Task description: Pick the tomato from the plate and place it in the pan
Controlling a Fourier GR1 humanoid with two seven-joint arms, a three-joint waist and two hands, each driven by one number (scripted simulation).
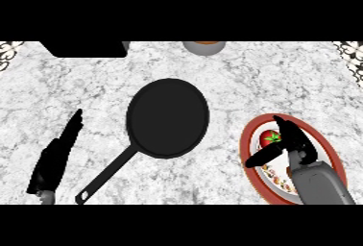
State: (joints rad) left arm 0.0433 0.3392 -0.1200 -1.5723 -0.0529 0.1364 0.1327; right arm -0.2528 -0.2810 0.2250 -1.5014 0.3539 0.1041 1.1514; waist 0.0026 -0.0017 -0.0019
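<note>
A red tomato (269, 139) with a green stem lies on a white plate with a red rim (249, 133) at the right of the counter. My right hand (292, 144) hovers over the plate, its fingers straight along the tomato's right side and its thumb spread out below the tomato, open. A black pan (168, 116) rests in the middle of the counter, its handle (106, 176) pointing toward the lower left, with nothing in it. At the far left my left hand (56, 156) rests open, fingers pointing up.
A black object (83, 48) sits at the counter's back left. A grey cup-like container (205, 46) with orange inside stands at the back middle. Marble counter lies bare between pan and plate.
</note>
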